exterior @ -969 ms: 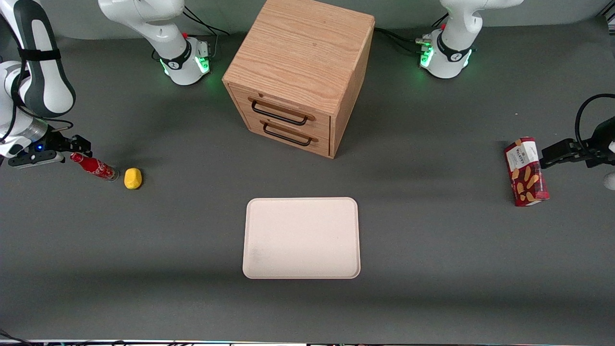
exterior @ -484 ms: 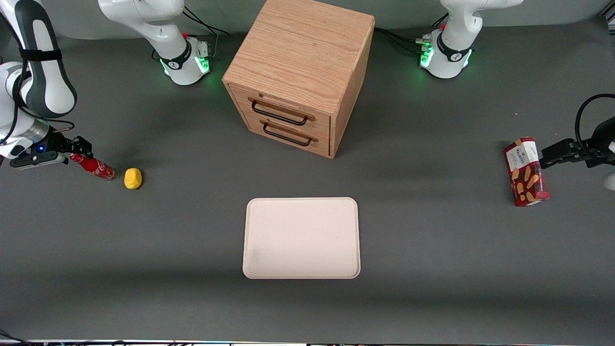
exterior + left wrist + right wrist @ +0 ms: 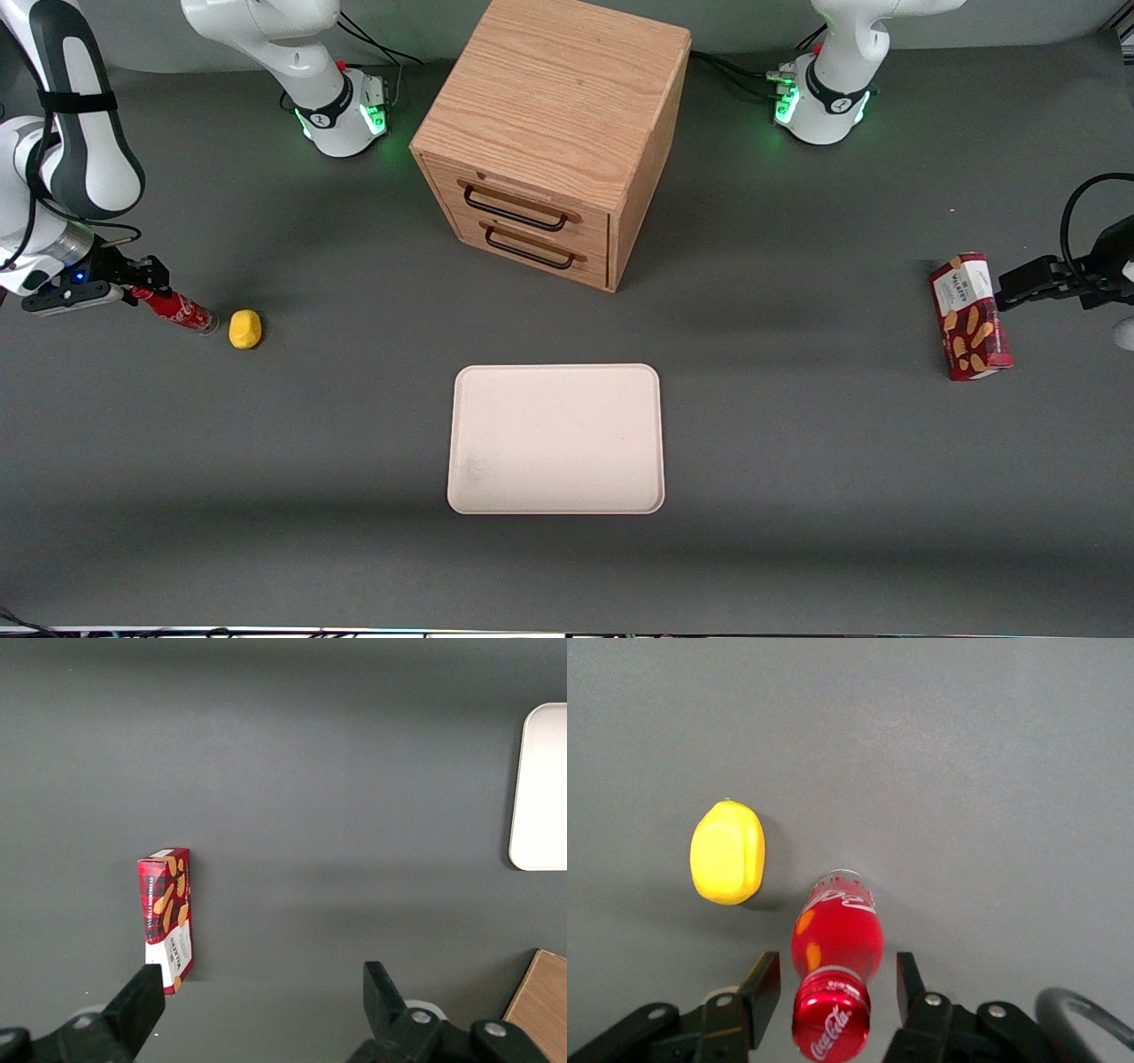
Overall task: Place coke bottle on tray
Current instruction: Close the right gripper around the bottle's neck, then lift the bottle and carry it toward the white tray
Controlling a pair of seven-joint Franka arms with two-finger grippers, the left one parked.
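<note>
Front view: you see the gripper [image 3: 142, 282] at the working arm's end of the table [image 3: 354, 425], at the bottle's [image 3: 177, 310] cap. The bottle stands on the table beside a yellow lump [image 3: 245, 329], well apart from the tray [image 3: 556, 439].

Right wrist view: your fingers [image 3: 764, 985] are apart, flanking the bottle's [image 3: 835, 948] neck without touching it.

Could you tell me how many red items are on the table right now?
2. The coke bottle stands at the working arm's end, beside the yellow lump, between the open hand's fingers. The red biscuit box lies toward the parked arm's end.
</note>
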